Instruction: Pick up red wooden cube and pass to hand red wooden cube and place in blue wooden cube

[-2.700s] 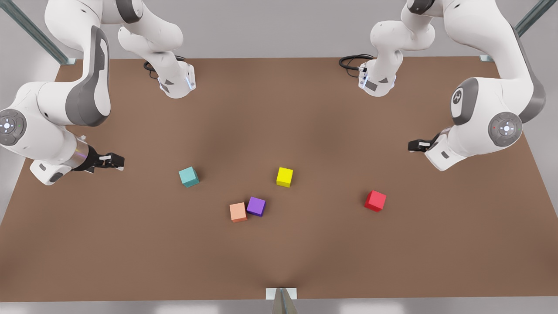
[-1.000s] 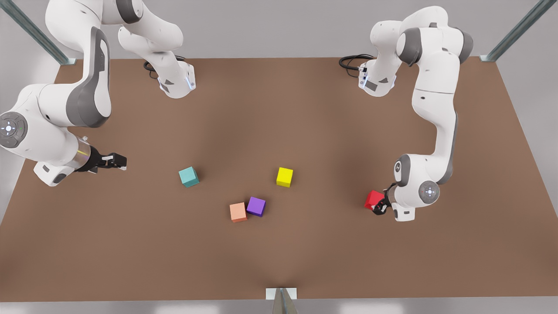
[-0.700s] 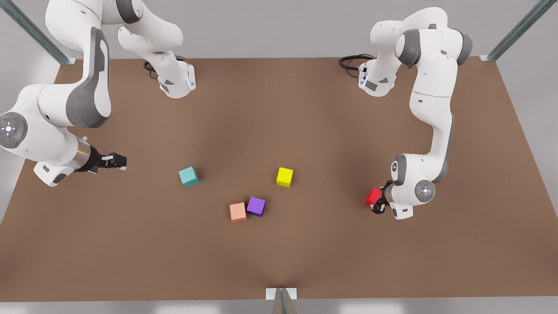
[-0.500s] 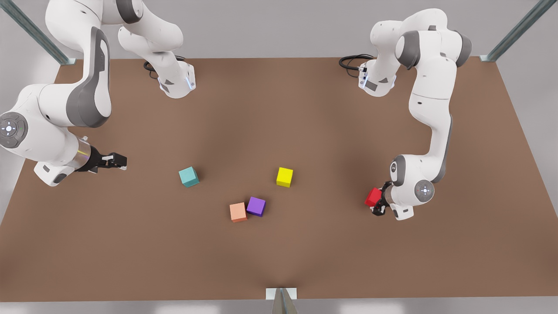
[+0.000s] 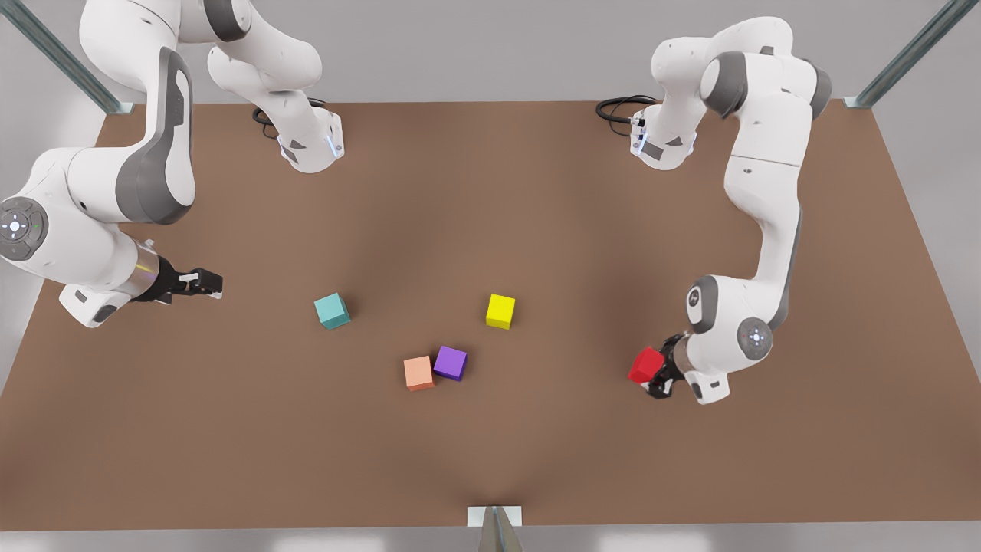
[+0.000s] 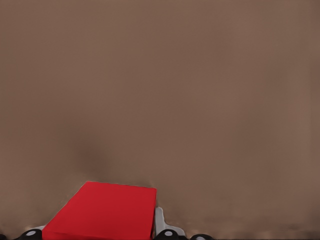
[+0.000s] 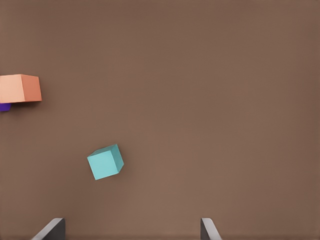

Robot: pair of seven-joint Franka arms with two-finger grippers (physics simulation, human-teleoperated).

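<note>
Red cube [image 5: 646,365] sits clamped in left gripper [image 5: 657,376], at the front view's right, apparently just off the table [image 5: 536,445]. Right gripper [image 5: 201,284], fingers spread and empty, waits far across at the left; blue cube [image 5: 332,310] lies nearer it. Handover likely means crossing mid-table.

Brown table [image 5: 490,192] (metal struts [image 5: 912,54] behind) against grey wall [image 5: 475,46].

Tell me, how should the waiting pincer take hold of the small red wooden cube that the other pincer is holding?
Probably by two free, flat faces of the small red wooden cube, coming from the front view's left. The left pincer is shut on it from the right, so the cube juts out leftward. The right pincer waits open at the front view's left, facing right.
</note>
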